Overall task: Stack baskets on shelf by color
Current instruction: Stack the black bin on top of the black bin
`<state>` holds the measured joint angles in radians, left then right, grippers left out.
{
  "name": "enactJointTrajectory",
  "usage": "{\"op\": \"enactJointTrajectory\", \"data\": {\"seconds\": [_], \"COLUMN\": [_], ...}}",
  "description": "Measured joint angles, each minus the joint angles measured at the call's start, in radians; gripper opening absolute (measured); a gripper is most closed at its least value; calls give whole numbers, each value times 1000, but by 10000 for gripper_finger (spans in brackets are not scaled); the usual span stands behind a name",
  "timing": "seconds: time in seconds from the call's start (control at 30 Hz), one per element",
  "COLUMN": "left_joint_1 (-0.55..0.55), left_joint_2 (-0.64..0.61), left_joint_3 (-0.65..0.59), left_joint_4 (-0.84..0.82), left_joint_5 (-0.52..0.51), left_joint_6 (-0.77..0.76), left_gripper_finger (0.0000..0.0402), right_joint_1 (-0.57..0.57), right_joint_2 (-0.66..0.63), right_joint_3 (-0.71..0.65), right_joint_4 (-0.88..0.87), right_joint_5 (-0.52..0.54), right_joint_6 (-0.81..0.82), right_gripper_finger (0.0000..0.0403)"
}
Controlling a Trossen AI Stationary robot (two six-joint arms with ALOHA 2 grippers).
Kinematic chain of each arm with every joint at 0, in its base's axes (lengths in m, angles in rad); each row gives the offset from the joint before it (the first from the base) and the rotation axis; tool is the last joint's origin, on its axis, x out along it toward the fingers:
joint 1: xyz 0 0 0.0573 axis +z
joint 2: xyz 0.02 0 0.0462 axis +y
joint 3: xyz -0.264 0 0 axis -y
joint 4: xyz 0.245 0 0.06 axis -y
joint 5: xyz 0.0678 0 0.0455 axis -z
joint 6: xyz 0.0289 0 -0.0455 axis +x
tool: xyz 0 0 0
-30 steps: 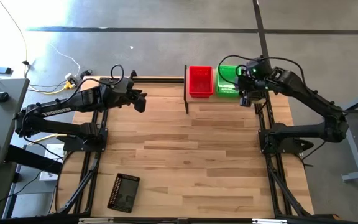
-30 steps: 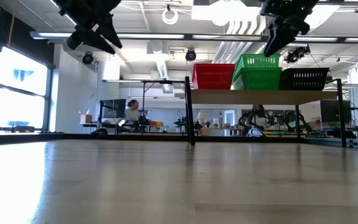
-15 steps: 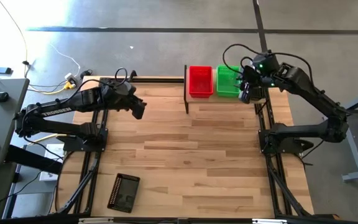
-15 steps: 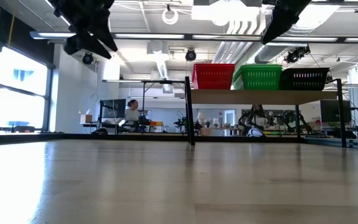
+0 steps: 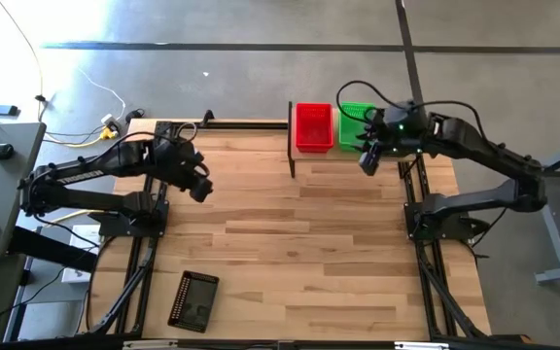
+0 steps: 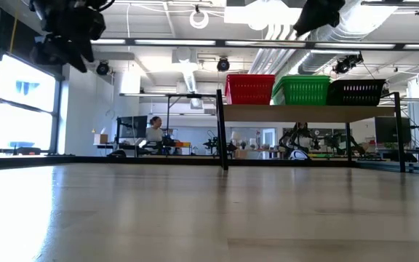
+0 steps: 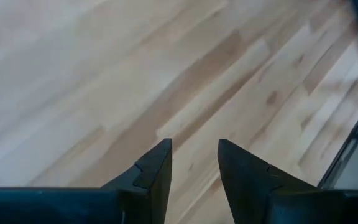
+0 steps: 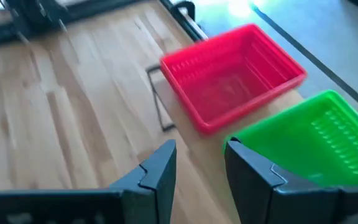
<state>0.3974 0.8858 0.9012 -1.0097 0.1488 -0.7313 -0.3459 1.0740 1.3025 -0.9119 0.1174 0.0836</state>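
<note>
- Right gripper (image 5: 367, 163) hangs in the air just beside the shelf (image 6: 304, 113), fingers apart, holding nothing.
- Left gripper (image 5: 200, 189) hovers over the table (image 5: 299, 253), fingers apart, empty.
- On the shelf: red basket (image 5: 313, 126), green basket (image 5: 351, 126), then black basket (image 6: 355, 92); stack heights are hard to judge.

black basket, yellow cable (image 5: 27, 34)

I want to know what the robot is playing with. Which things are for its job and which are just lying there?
For the job: red basket, green basket, black baskets, shelf.

Just lying about: cables on the floor.
</note>
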Motion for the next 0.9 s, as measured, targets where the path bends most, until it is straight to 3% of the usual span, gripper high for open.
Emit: {"op": "enactJointTrajectory", "data": {"seconds": [0.23,0.43,0.6,0.73,0.9], "left_joint_1": [-116,-276,-453,-619,-810], "left_joint_2": [-16,-15,-15,-3,27], "left_joint_3": [0,-1,-6,-6,-6], "left_joint_4": [-103,-158,-156,-156,-154], "left_joint_5": [-3,-3,-31,-124,-209], "left_joint_6": [-75,-202,-411,-623,-871], "left_gripper_finger": [115,115,115,115,115], "right_joint_1": [172,284,331,349,349], "right_joint_2": [6,60,121,148,151], "right_joint_3": [0,0,0,0,0], "right_joint_4": [105,193,189,190,190], "right_joint_5": [115,168,167,156,76], "right_joint_6": [172,204,189,144,119], "right_gripper_finger": [123,123,123,123,123]}}
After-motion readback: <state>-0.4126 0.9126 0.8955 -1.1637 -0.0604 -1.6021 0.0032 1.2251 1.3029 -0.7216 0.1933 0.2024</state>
